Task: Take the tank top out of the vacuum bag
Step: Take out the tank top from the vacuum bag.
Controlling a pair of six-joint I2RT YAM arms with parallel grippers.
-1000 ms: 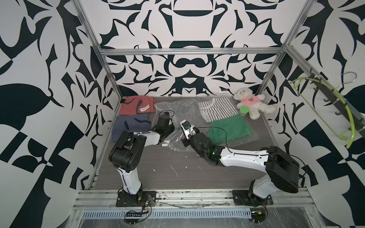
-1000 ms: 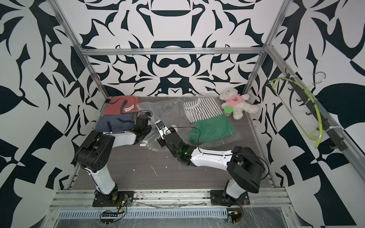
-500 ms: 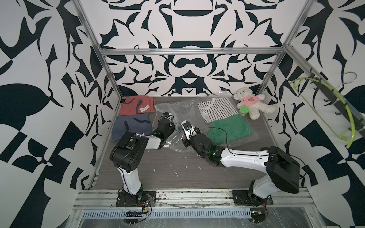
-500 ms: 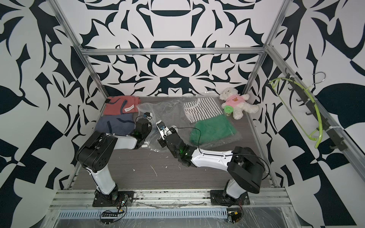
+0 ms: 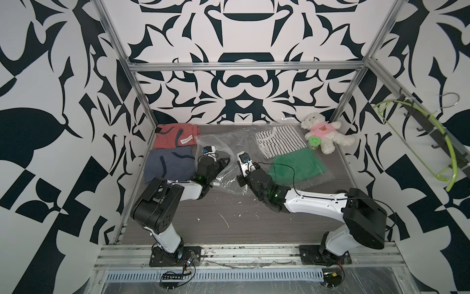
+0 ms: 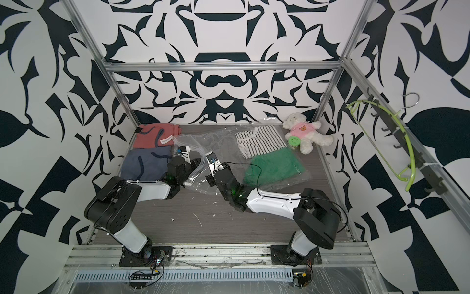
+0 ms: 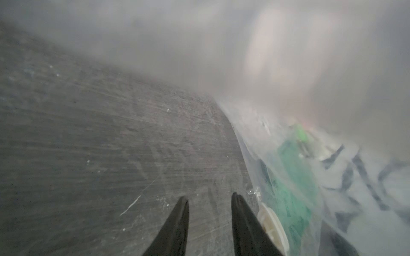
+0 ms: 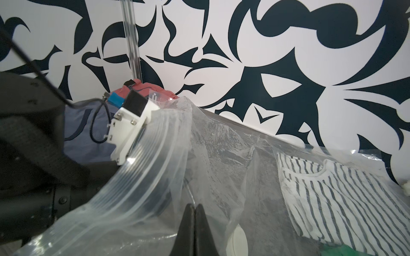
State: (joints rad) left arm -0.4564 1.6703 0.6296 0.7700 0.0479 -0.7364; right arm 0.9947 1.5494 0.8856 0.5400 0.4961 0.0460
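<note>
L gripper sits under vacuum bag raised zip edge, jaws apart, nothing btwn. Bag lies mid-table toward back. R gripper jaws together, pinching bag film. Striped top and green garment are inside the bag, right end.

At 6 o'clock I have open worktop, bare but for small white flecks, from the arm bases up to the vacuum bag. The bag sprawls from centre out to 3 o'clock, and its zip strip arches up between both arms. A blue garment and a red garment fill 9 to 11 o'clock. A teddy bear blocks 2 o'clock. Ahead of my left tool bare worktop shows through hazy plastic, and the valve disc crowds one finger.
</note>
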